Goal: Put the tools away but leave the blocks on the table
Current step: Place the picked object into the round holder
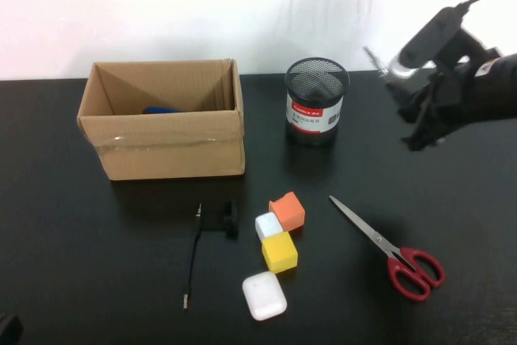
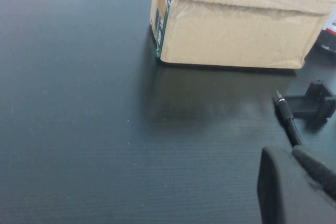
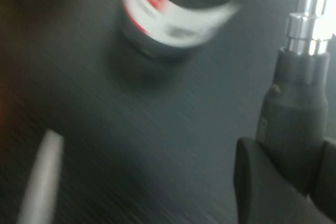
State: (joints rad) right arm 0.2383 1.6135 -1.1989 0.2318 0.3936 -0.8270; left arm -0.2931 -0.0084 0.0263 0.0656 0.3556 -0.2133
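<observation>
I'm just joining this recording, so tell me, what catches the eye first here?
The right end effector, raised at the table's far right, grips a thick black-handled tool with a metal tip beside the mesh pen cup. Red-handled scissors lie near right, three blocks sit centre. The left end effector hovers near left.

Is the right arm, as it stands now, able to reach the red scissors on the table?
Probably not yet: the right gripper, raised beside the mesh cup, is shut on the black-handled tool. The scissors lie uncovered on its side. The left gripper hovers at the near left corner.
</observation>
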